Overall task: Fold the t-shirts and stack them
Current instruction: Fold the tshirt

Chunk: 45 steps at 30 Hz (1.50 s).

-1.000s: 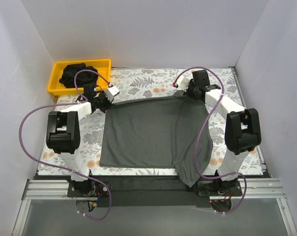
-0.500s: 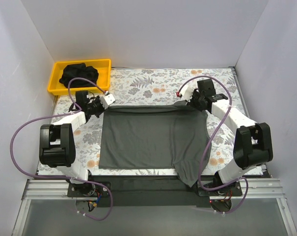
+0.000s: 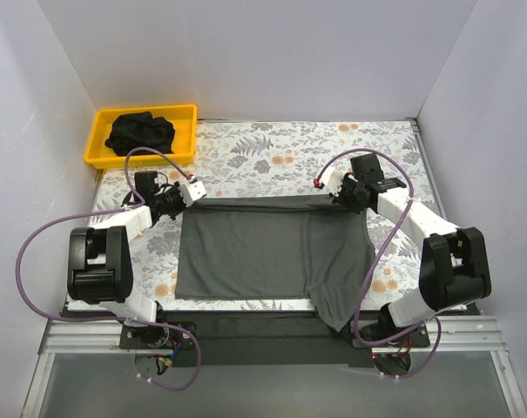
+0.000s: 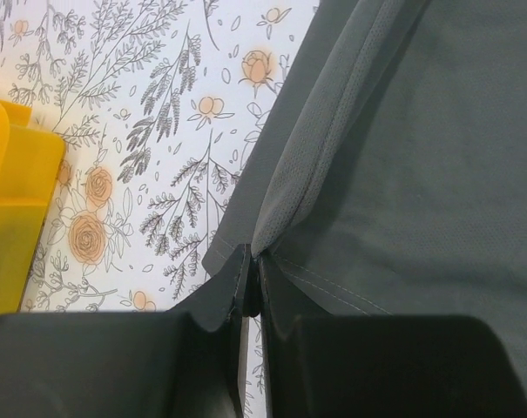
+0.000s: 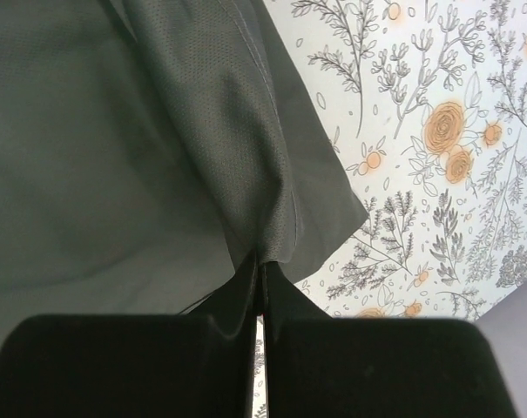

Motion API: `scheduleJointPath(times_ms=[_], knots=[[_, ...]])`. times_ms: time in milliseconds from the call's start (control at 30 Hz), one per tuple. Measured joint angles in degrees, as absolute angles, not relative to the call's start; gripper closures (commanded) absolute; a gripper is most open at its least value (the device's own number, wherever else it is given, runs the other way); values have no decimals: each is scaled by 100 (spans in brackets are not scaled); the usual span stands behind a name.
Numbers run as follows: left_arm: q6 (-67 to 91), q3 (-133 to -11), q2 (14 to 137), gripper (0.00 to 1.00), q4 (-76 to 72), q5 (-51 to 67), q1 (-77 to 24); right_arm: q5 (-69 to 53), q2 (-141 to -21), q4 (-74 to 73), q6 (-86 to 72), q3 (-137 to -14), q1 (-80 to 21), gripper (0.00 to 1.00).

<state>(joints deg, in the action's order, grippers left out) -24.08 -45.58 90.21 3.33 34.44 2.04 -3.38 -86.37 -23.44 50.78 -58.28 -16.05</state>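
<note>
A dark grey t-shirt (image 3: 263, 248) lies spread on the flowered table, its far edge folded over toward the near side. My left gripper (image 3: 192, 193) is shut on the far left corner of the t-shirt (image 4: 385, 157), the cloth pinched between its fingertips (image 4: 251, 272). My right gripper (image 3: 337, 193) is shut on the far right corner of the t-shirt (image 5: 115, 148), pinching a fold. The t-shirt's right part hangs over the table's near edge (image 3: 337, 305). More dark t-shirts (image 3: 139, 132) lie bundled in the yellow tray (image 3: 97, 148).
The yellow tray stands at the far left corner and shows at the left edge of the left wrist view (image 4: 10, 200). White walls close in three sides. Purple cables loop beside both arms. The flowered table surface (image 3: 272, 152) shows beyond the t-shirt.
Both grippers have moved toward the near side, carrying the t-shirt's far edge with them. The spread cloth is shorter front to back now.
</note>
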Motion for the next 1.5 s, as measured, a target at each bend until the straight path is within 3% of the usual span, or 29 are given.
scheduleJointPath(times_ms=[67, 167, 200, 267, 400, 500, 733, 1100, 1500], knots=[[-2541, -4497, 8941, 98, 412, 3483, 204, -368, -8606, -2383, 5078, -5782, -1651, 99], [-2777, -4372, 8847, 86, 508, 3514, 207, -405, -8545, -2410, 5092, -5645, -1721, 99], [-2858, -4348, 8827, 74, 587, 3518, 207, -412, -8525, -2429, 5098, -5599, -1747, 85], [-3028, -4342, 8796, 66, 757, 3520, 207, -425, -8490, -2530, 5100, -5531, -1780, 74], [-3280, -4379, 8632, 65, 1391, 3614, 255, -458, -8412, -2853, 5157, -5531, -1800, 56], [-3406, -4541, 8427, 65, 2010, 3830, 360, -637, -8228, -3299, 5229, -5618, -1704, 48], [-3076, -5039, 8082, 57, 2692, 4456, 416, -1527, -8685, -4401, 4836, -7046, -1350, 58], [-1859, -5269, 8224, 50, 2672, 4740, 416, -2335, -10783, -4873, 3566, -8300, -1352, 53], [-1702, -5247, 8217, 50, 2672, 4777, 416, -2550, -11150, -5103, 3301, -8359, -1352, 45]])
